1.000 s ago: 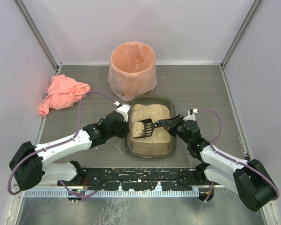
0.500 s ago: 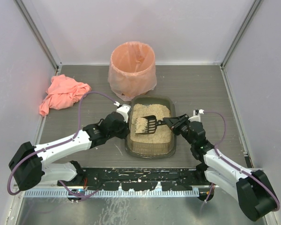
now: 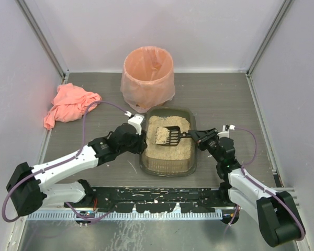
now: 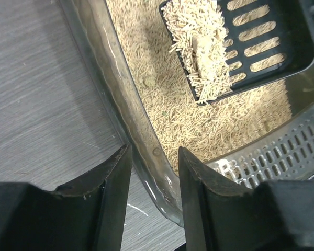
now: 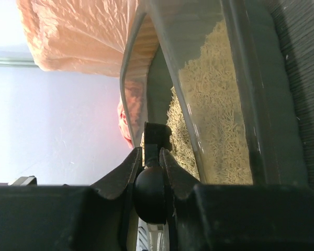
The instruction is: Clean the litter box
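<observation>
On the counter (image 3: 225, 99) the litter box (image 3: 167, 166) sits at centre, long axis running twelve to six, the bin (image 3: 147, 78) just at its twelve. We judge we are mid-scoop; next we must carry the load there level. The scoop (image 3: 168, 136) points to nine, clamped in our right hand (image 3: 193, 135); our left hand (image 3: 142, 139) stands part-open astride the box's wall.

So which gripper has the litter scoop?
The right gripper, shut on the litter scoop's handle over the litter box; the left gripper is open, astride the box's wall.
</observation>
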Controlling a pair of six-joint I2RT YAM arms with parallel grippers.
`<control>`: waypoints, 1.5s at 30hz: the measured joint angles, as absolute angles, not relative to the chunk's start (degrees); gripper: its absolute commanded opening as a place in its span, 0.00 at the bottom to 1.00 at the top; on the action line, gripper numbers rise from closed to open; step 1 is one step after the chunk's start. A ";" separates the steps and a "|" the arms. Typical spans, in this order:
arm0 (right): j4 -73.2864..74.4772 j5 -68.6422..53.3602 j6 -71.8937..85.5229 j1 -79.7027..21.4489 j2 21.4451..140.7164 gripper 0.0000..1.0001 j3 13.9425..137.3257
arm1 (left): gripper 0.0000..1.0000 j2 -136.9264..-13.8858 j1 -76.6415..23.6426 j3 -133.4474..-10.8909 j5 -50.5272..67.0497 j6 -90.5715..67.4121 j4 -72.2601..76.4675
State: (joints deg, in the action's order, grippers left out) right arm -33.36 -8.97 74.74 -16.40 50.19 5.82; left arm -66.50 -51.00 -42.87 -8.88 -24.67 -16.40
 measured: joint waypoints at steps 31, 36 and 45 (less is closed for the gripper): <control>-47.88 -23.09 85.84 -5.67 51.05 0.01 2.22 | 0.52 -51.70 -51.00 -48.21 -19.09 -20.97 -27.77; -47.44 -23.97 85.30 -4.05 50.89 0.01 2.26 | 0.57 -51.27 -51.00 -48.21 -19.88 -21.12 -28.12; -44.27 -25.26 83.40 -2.66 49.04 0.01 3.22 | 0.58 -50.30 -50.98 -48.07 -21.28 -21.19 -28.16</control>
